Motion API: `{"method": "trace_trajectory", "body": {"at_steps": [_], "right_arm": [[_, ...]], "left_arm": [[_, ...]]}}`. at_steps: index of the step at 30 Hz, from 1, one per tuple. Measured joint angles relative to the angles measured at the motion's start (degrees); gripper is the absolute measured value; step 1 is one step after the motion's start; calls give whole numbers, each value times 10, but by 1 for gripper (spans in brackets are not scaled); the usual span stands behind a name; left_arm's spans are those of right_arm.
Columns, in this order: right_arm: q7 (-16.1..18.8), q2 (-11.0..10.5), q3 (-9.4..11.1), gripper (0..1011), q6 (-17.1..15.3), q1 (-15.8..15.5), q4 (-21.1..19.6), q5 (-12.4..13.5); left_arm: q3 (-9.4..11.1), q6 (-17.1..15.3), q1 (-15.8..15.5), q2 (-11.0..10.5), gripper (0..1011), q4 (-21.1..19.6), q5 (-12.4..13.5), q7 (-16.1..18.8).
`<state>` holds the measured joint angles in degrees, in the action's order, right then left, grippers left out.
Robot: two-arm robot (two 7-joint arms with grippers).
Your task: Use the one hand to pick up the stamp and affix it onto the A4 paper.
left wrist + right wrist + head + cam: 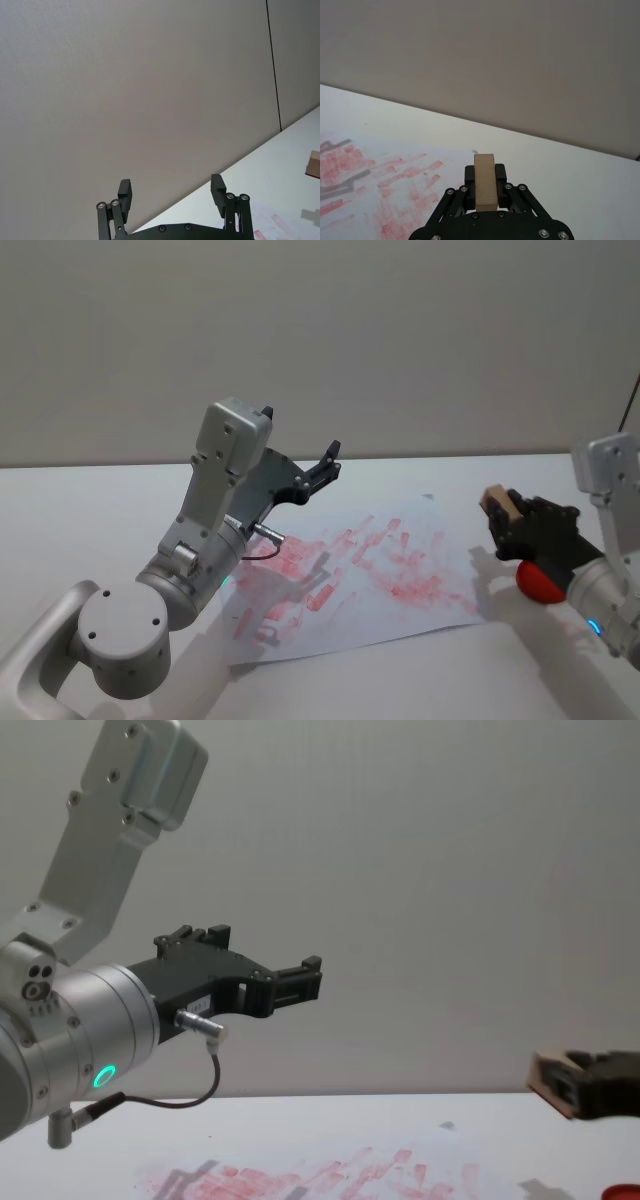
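Seemingly the pick-up is done and the carry is in hand: at 4 o'clock in the head view, the black ridged two-finger plastic right gripper [485, 176] pinches the boxy tan wooden stamp [496, 504] aloft above a low, rounded red pad [541, 586], just off the 3 o'clock edge of the thin white A4 paper sheet [400, 575] smudged with red rectangular prints. Next it likely needs a swing toward 9 o'clock, then a flat, firm press. Farther off, raised above the sheet's 10 o'clock corner, the matching black left gripper [170, 186] hangs idle, fingers spread.
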<state>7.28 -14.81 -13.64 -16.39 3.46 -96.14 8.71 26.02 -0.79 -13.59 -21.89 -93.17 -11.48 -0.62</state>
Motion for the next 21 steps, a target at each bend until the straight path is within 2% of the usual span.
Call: {"method": "trace_trajectory", "body": {"at_steps": [4, 10, 15, 21], "right_arm": [[31, 7, -6, 216, 15, 10, 6, 0], [68, 17, -14, 216, 21, 22, 20, 3], [96, 24, -22, 216, 12, 30, 34, 4], [111, 29, -29, 216, -11, 34, 46, -2]], "left_arm": [[0, 0, 0, 0, 1001, 0, 0, 0], [0, 0, 0, 0, 1001, 0, 0, 0], [0, 0, 0, 0, 1001, 0, 0, 0], [0, 0, 0, 0, 1001, 0, 0, 0]]}}
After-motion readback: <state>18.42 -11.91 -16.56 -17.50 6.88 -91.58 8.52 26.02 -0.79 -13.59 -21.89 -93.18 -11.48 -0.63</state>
